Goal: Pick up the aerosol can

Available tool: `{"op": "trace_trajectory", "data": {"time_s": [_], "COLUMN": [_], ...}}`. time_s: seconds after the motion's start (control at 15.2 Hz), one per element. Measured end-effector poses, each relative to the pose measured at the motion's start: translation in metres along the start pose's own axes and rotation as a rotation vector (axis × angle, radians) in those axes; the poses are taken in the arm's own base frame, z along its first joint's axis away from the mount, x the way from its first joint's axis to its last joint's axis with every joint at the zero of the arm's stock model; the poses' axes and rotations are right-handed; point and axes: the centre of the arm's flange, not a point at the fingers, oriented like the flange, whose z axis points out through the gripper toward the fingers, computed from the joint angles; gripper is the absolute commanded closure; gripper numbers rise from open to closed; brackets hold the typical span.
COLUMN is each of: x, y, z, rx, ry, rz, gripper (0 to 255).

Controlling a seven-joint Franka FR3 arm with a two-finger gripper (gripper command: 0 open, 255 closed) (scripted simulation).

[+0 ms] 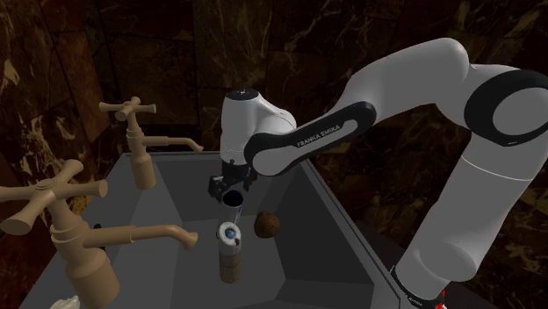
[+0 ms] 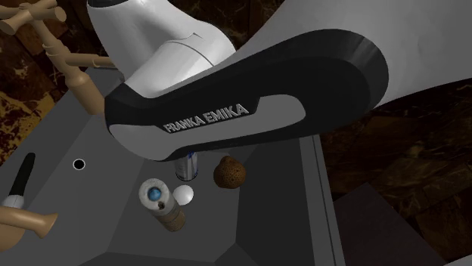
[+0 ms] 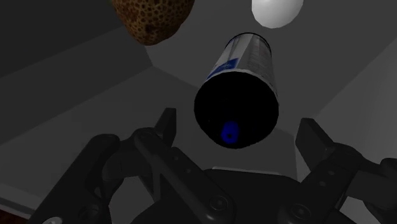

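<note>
Aerosol can (image 3: 245,76), a tall round one with a black top and a white and blue label, stands up in the grey sink (image 1: 303,215) right under the black tool (image 3: 240,132), near a brown bumpy ball (image 3: 154,19) and a small white ball (image 3: 277,11). The tool is wide open, one finger on each side of the can's top, not touching it. If it drops off-centre, a finger could hit the top and knock the can over, or the smooth side could slip out.

The white arm (image 1: 413,88) stretches out, wrist (image 1: 250,116) bent down; its black gripper (image 1: 230,186) hangs with fingers (image 3: 312,137) spread apart.
</note>
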Motion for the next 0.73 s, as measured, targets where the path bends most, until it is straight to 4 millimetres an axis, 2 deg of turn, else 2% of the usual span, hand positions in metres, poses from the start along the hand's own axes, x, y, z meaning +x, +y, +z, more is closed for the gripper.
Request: {"op": "trace_trajectory", "data": {"time_s": [0.13,0.2,0.73], "x": [-0.0012,-0.0015,-0.0002], "y": [0.0003,-0.0002,0.0007], "z": [0.0093,0.0116,0.0124], "rx": [0.000,0.000,0.002], "ry": [0.000,0.000,0.004], "rz": [0.000,0.000,0.001], "gripper": [0,255,255]}}
